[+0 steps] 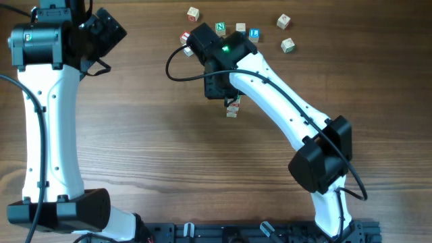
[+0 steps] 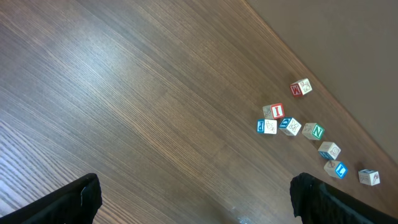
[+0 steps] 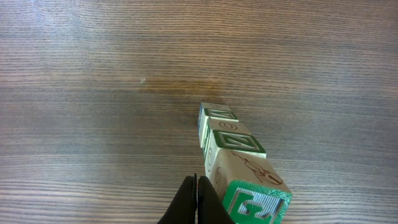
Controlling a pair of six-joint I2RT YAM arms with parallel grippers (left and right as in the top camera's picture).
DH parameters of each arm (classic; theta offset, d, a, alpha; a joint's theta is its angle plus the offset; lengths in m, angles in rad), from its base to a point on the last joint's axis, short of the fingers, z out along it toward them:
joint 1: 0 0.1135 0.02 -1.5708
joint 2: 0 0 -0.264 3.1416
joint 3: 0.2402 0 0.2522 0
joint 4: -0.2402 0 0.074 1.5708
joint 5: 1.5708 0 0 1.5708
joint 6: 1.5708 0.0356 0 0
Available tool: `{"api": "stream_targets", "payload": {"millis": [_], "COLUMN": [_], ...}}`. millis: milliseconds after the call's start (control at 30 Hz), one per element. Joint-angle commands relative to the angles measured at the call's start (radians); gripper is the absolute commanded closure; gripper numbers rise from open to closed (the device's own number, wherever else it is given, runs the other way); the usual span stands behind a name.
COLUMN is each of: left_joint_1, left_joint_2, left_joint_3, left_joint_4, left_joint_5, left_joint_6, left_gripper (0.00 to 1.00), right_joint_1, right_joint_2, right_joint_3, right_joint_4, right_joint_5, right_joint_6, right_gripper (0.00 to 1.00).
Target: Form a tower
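Tower [image 3: 239, 168] mostly hidden under right arm [image 1: 283, 101]
Pale cubes, green faces; right end effector [image 3: 196, 199] closed, empty, beside tower; left end effector [image 2: 199, 208] wide open, empty.

Loose letter cubes strewn over a brown wood-grain counter [image 1: 135, 135].
A green-N cube [image 1: 220, 28], a plain pale cube [image 1: 240, 28] and a blue-letter cube [image 1: 254, 32] sit in a close row. A red-letter cube [image 1: 185, 37] lies near them, perhaps touching a neighbour. Further off are a lone cube [image 1: 194, 13] and an upper cube [image 1: 283, 21] near a lower cube [image 1: 288, 45].
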Motion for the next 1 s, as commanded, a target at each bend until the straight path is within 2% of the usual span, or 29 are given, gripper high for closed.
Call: {"api": "stream_targets", "payload": {"millis": [0,967], "left_joint_1": [0.005,0.005], "left_joint_2": [-0.002,-0.002], "left_joint_3": [0.000,0.000], "left_joint_4": [0.003,0.003], "left_joint_5": [-0.009,-0.010], "left_joint_6": [0.008,0.008], "left_gripper": [0.00,0.00], "right_joint_1": [-0.004,-0.004], "right_joint_2": [0.013,0.013], "right_joint_3": [-0.006,-0.006], "right_joint_4": [-0.005,0.029], "right_joint_5": [0.020,0.000], "right_joint_6": [0.005,0.005], "right_gripper": [0.95,0.95]}}
